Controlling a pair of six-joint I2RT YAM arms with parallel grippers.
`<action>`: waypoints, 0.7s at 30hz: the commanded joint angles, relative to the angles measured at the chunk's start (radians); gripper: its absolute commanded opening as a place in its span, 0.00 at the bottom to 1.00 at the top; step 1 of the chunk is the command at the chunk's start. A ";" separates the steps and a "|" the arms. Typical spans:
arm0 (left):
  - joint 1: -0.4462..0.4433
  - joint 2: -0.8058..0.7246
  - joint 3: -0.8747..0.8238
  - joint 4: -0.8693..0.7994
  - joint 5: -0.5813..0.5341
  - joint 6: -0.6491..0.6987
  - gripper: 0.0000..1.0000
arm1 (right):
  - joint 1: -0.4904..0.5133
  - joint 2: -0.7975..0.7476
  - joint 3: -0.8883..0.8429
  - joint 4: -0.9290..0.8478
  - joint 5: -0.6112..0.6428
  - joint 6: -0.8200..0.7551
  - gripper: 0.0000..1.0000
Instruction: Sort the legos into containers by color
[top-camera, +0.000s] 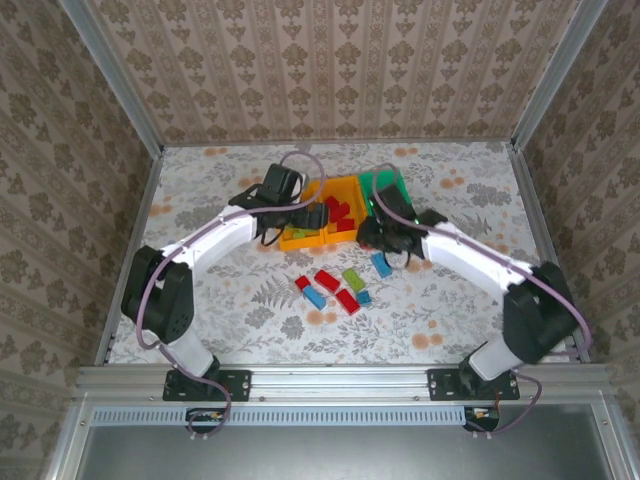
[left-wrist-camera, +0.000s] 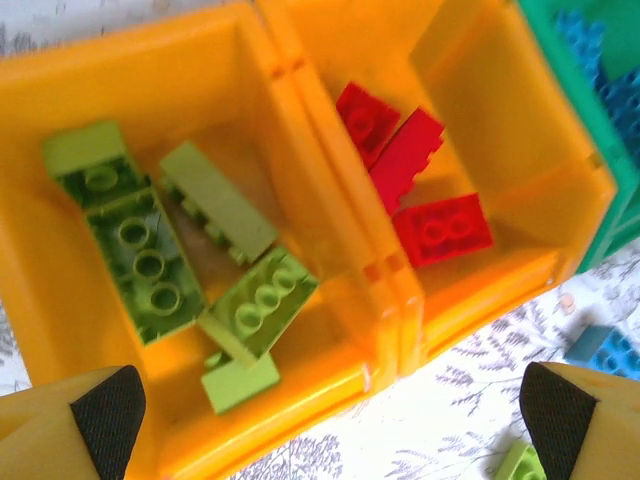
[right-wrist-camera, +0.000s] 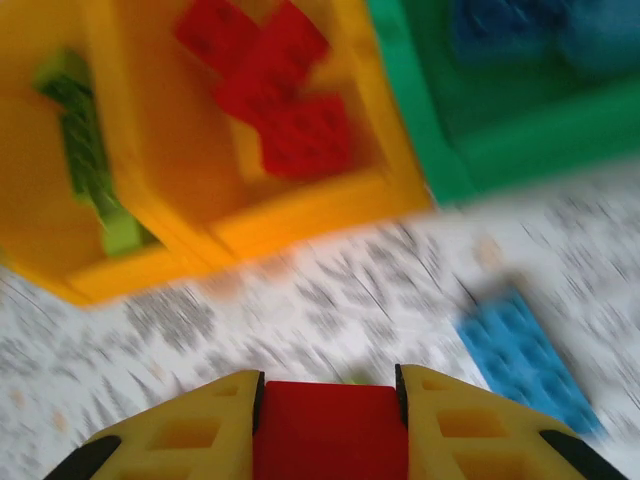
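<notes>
My right claw (right-wrist-camera: 330, 420) is pinching a red brick (right-wrist-camera: 330, 445) between its fingers, low over the worktop (right-wrist-camera: 330, 290) just in front of the bins. That view is blurred. I judge the brick is gripped this way to go into the middle orange bin (right-wrist-camera: 300, 215), where the other reds (right-wrist-camera: 280, 90) already lie. My left claw (left-wrist-camera: 332, 415) is spread wide and empty above the left orange bin (left-wrist-camera: 130, 60), which holds the lime green bricks (left-wrist-camera: 140, 260). The blues sit in the green bin (right-wrist-camera: 540, 140), so each colour has its own home. The loose legos (top-camera: 347, 300) wait on the worktop, and a blue brick (right-wrist-camera: 520, 355) lies near my right claw.
</notes>
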 joint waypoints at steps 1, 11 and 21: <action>0.004 -0.064 -0.061 -0.010 -0.033 -0.027 1.00 | -0.039 0.151 0.168 0.034 -0.091 -0.049 0.25; 0.004 -0.146 -0.202 -0.021 -0.021 -0.044 1.00 | -0.105 0.460 0.527 -0.034 -0.087 -0.049 0.26; -0.008 -0.180 -0.292 -0.011 -0.009 -0.075 1.00 | -0.118 0.547 0.614 -0.079 -0.085 -0.066 0.40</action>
